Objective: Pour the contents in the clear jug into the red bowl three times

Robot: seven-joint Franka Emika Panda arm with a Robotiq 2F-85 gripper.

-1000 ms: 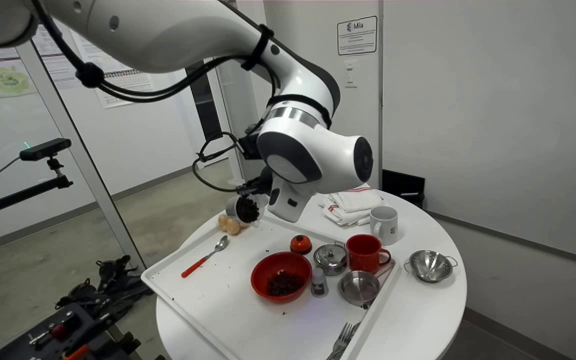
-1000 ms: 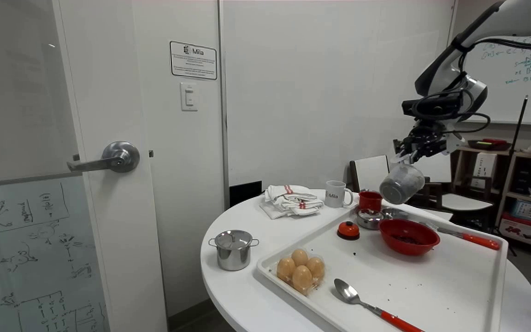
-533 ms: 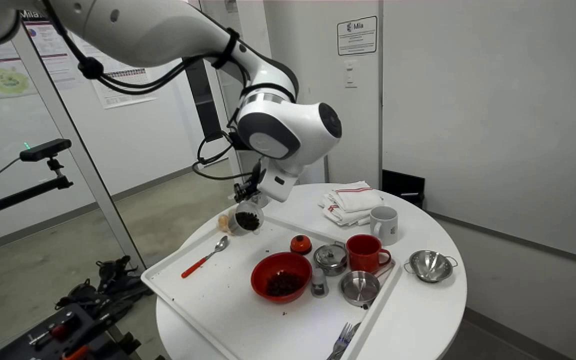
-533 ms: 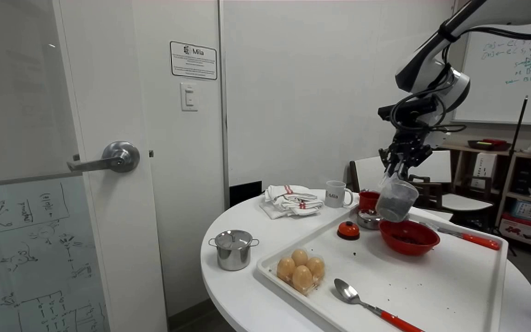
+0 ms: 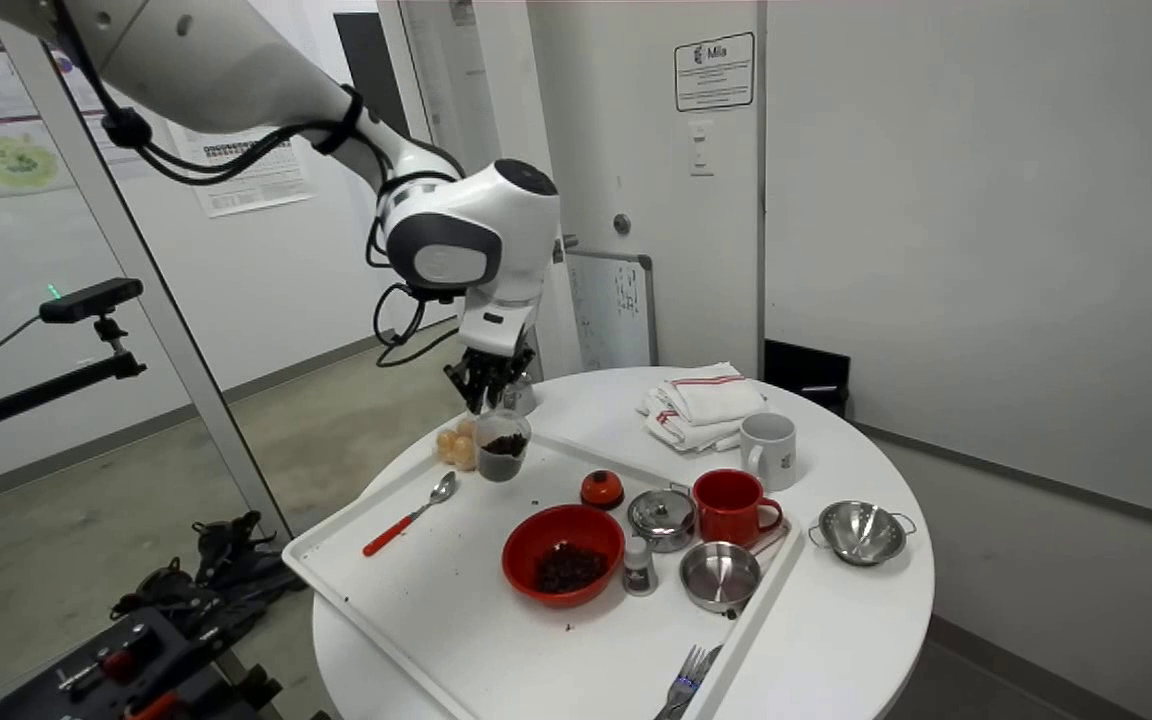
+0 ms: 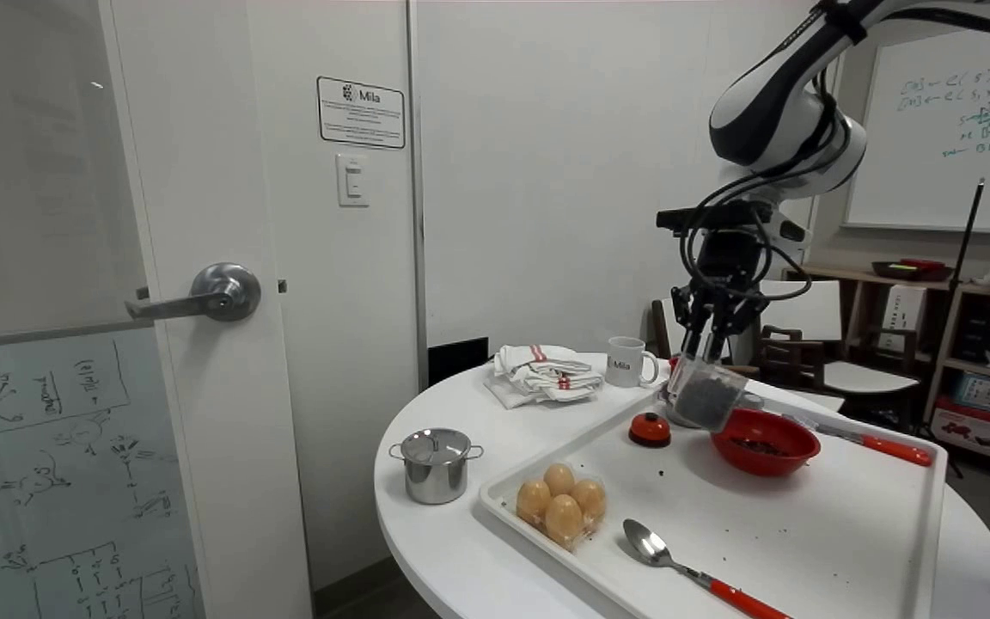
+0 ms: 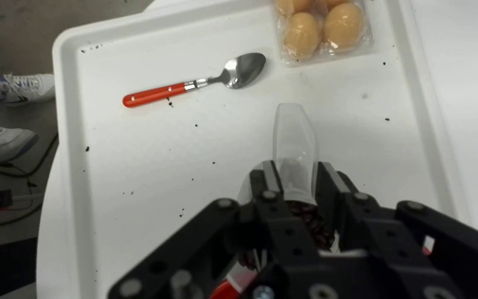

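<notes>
The gripper (image 7: 297, 180) is closed narrowly on the clear jug (image 6: 708, 394), which is seen a little tilted in an exterior view. In the wrist view, the see-through handle (image 7: 295, 137) of the jug is between the two fingers (image 7: 259, 183). The jug is in the air above the white tray (image 5: 416, 610), and inside it there are dark pieces (image 5: 504, 446), which fill only a part of it. The red bowl (image 5: 546, 533) stands on the tray, apart from the jug, and dark bits (image 5: 571, 570) lie in its bottom. Just beside the bowl there are a small shaker (image 5: 639, 572) and a round orange-red object (image 5: 601, 489). A steel pot (image 5: 661, 520), a red mug (image 5: 726, 505) and a shallow pan (image 5: 719, 575) are near them. The red-handled spoon (image 7: 176, 88) and a pack of eggs (image 6: 564, 517) lie on another part of the tray, and small dark crumbs (image 7: 87, 148) are scattered on its surface. The tray rests on the round white tabletop (image 5: 836, 630). Outside of the tray, the tabletop carries also folded towels (image 5: 701, 410), a pale mug (image 5: 766, 445) and a two-handled metal bowl (image 5: 863, 532).
</notes>
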